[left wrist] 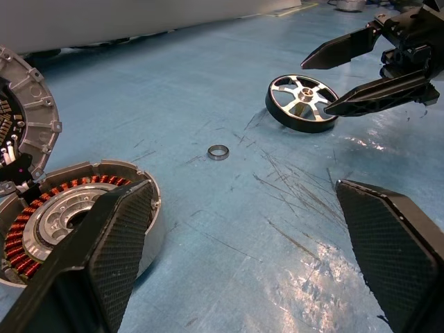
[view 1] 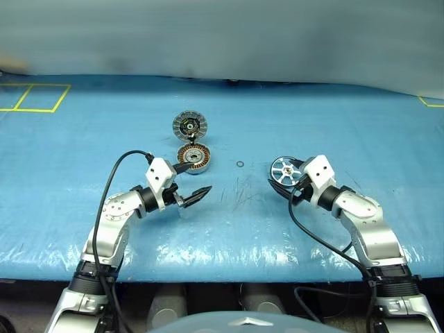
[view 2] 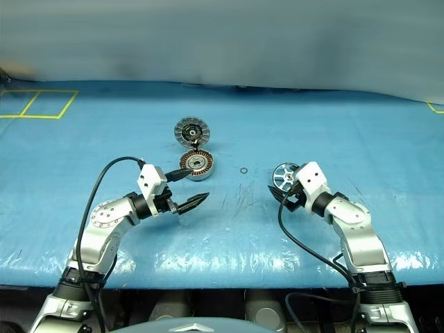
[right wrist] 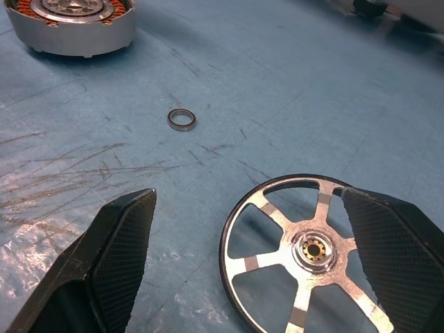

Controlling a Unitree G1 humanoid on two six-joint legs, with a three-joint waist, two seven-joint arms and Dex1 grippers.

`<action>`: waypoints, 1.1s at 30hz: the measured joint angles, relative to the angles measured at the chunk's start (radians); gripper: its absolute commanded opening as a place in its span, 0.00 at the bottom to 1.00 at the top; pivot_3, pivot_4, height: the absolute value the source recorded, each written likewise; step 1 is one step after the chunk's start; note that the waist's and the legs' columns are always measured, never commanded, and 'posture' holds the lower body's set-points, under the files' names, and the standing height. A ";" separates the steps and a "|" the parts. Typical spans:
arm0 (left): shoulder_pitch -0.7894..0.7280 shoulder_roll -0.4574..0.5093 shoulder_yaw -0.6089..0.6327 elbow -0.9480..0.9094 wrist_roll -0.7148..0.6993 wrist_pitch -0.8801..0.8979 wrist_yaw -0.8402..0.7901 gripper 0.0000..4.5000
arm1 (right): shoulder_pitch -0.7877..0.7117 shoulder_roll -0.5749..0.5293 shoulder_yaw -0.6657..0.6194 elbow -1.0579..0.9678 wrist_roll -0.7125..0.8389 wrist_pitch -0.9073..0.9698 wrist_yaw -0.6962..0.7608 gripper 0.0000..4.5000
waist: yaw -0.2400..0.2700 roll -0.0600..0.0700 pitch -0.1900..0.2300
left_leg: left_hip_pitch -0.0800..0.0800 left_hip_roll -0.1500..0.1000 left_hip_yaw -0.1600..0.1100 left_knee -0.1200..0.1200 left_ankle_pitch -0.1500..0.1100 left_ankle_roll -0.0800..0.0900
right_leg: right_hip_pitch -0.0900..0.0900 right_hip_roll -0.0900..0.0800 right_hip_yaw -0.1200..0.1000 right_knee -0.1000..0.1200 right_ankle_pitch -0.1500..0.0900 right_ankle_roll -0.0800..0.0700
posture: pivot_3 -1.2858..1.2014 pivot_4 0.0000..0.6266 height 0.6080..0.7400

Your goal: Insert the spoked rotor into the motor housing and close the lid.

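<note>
Silver and open-spoked, the spoked rotor (right wrist: 305, 260) lay flat on the blue table (view 1: 333, 125), partly between the wide-open fingers of the right gripper (right wrist: 250, 243), not yet gripped. I judged that the pick-up step was in hand: next, closing on its thin dark rim. The left gripper (view 1: 193, 197), also wide and empty, waited near the copper-wound motor housing (view 1: 193, 155); the ribbed grey lid (view 1: 189, 126) lay just beyond.

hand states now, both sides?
Left hand: open, holding nothing.
Right hand: open around the shiny silver spoked rotor, not gripping it.

Bright, even overhead light is glaring off the wrinkled blue table cover (view 1: 229, 239) along its near edge, casting only soft shadows, while the far background is blurring.
</note>
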 measured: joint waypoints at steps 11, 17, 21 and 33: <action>0.000 0.000 0.000 0.004 0.002 -0.001 0.000 1.00 | 0.000 0.000 0.002 0.000 0.000 0.000 0.000 1.00 | 0.000 0.000 0.000 | 0.000 0.000 0.000 0.000 0.000 0.000 | 0.000 0.000 0.000 0.000 0.000 0.000 | 0.52 0.24 1.00; 0.000 0.000 0.000 0.012 0.003 -0.002 0.000 1.00 | 0.000 0.000 0.002 0.000 0.000 0.000 -0.001 1.00 | 0.000 0.000 0.000 | 0.000 0.000 0.000 0.000 0.000 0.000 | 0.000 0.000 0.000 0.000 0.000 0.000 | 0.52 0.24 1.00; 0.000 0.002 0.000 0.028 0.013 -0.003 0.001 1.00 | 0.000 0.000 0.004 0.000 0.000 0.000 -0.001 1.00 | 0.000 0.000 0.000 | 0.000 0.000 0.000 0.000 0.000 0.000 | 0.000 0.000 0.000 0.000 0.000 0.000 | 0.52 0.24 1.00; -0.026 0.075 -0.012 0.036 0.068 0.003 -0.016 1.00 | 0.000 0.002 0.008 0.000 -0.001 0.000 -0.001 1.00 | 0.000 0.000 0.000 | 0.000 0.000 0.000 0.000 0.000 0.000 | 0.000 0.000 0.000 0.000 0.000 0.000 | 0.52 0.24 1.00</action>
